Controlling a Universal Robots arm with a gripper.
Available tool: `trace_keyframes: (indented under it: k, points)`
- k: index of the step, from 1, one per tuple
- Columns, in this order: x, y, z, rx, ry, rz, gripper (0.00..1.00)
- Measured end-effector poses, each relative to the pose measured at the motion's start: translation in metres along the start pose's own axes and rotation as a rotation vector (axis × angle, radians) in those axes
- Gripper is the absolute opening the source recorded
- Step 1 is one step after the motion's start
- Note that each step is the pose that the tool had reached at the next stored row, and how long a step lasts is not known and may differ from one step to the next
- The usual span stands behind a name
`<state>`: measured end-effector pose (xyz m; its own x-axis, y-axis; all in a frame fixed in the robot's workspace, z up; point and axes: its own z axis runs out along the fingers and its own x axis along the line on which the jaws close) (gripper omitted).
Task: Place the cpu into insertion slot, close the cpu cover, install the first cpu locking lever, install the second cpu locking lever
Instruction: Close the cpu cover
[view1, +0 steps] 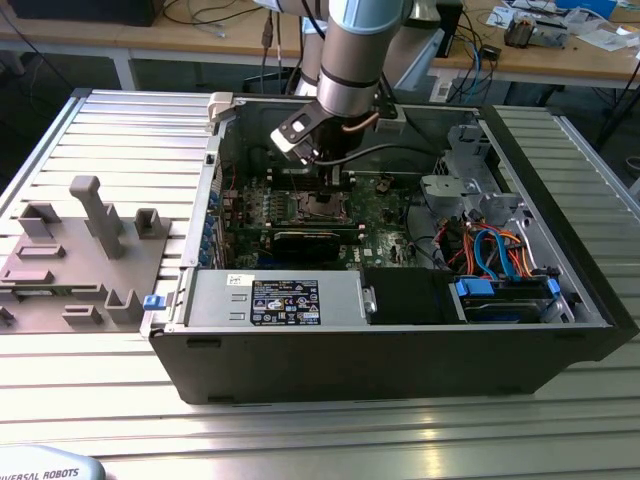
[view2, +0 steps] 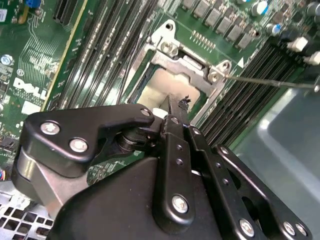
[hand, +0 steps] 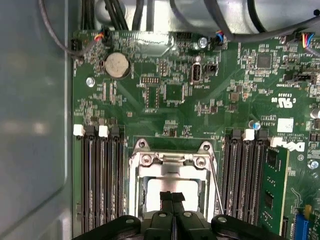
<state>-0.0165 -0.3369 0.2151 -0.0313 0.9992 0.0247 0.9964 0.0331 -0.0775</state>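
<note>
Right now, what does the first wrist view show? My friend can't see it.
A black gripper, fingers shut, hangs over a dull silver-grey square cpu framed by a thin silvery metal cpu cover, on a green circuit board.

White logo (view2: 30, 88) on motherboard (view2: 20, 40), printed sticker (view1: 285, 301) on power supply (view1: 214, 300), lettering on robot base (view1: 40, 471)

Green motherboard (hand: 200, 100) with black memory slots (hand: 100, 175); silvery cpu cover (hand: 170, 170) around a pale grey cpu (hand: 150, 195); black gripper (hand: 172, 196); blue and orange cables (view1: 492, 252) at the exterior view's right.
</note>
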Motion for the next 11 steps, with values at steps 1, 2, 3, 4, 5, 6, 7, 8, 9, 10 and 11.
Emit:
trace_keyframes:
  k: [1,2,3,4,5,6,7,8,9,10,11]
  points:
    - [0.0000,-0.0018,0.0006,0.0001,-0.0001,0.000,0.11]
    - [0.0001,-0.0031,0.0013,0.0000,0.0000,0.000,0.11]
    - [0.0001,-0.0053,0.0025,0.0001,-0.0001,0.000,0.11]
    - [0.0001,-0.0061,0.0032,0.0000,-0.0001,0.000,0.11]
    - [0.0001,-0.0070,0.0041,0.0000,-0.0001,0.000,0.11]
    - [0.0002,-0.0088,0.0054,0.0000,0.0000,0.000,0.11]
    - [0.0002,-0.0098,0.0061,0.0000,-0.0001,0.000,0.11]
    - [0.0002,-0.0108,0.0066,0.0001,-0.0001,0.000,0.11]
    - [0.0002,-0.0121,0.0073,0.0001,-0.0002,0.000,0.11]
    - [0.0002,-0.0130,0.0077,0.0001,-0.0002,0.000,0.11]
    - [0.0003,-0.0137,0.0082,0.0001,-0.0001,0.000,0.11]
